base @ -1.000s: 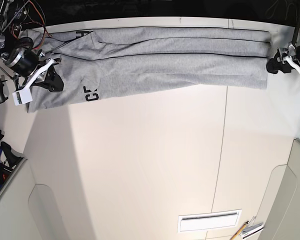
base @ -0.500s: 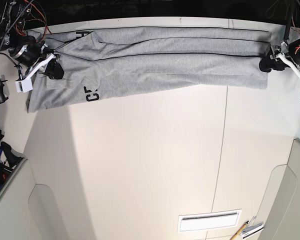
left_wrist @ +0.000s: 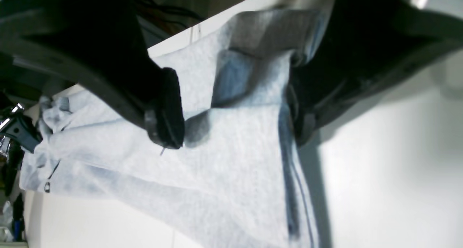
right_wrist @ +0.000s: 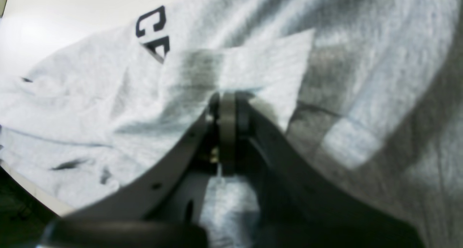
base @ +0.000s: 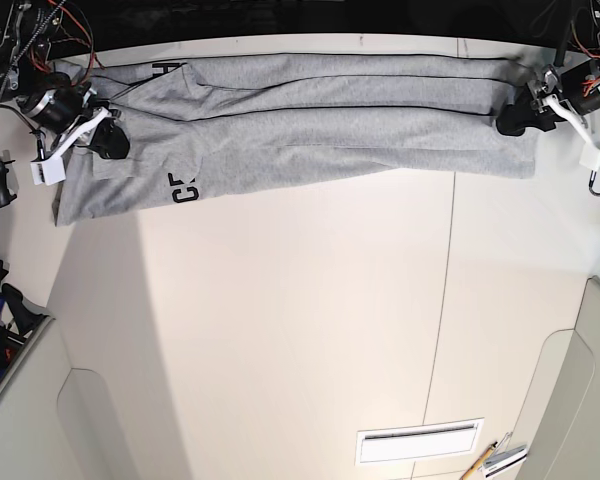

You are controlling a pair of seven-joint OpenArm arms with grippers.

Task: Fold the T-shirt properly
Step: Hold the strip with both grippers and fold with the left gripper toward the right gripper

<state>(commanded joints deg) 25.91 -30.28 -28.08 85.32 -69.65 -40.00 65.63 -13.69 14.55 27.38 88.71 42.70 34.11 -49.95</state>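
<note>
- Currently, the T-shirt [base: 330, 128] lies in a long, layered strip along the worktop's [base: 280, 300] far edge; lengthwise folding appears largely complete.
- Remaining: end-to-end folding and smoothing of the rumpled right-claw end.
- Left claw [left_wrist: 238, 110]: spread wide astride the plain end, cloth between its fingers, unclamped.
- Right claw [right_wrist: 229, 110]: fingers together at the lettered end; cloth grip cannot be confirmed.
- Clearance: ample on the near side, scant beyond the strip.

The T-shirt [base: 310, 135] is soft, matt cloth, rumpled in places. The table [base: 280, 320] looks smooth, with a faint sheen.
</note>
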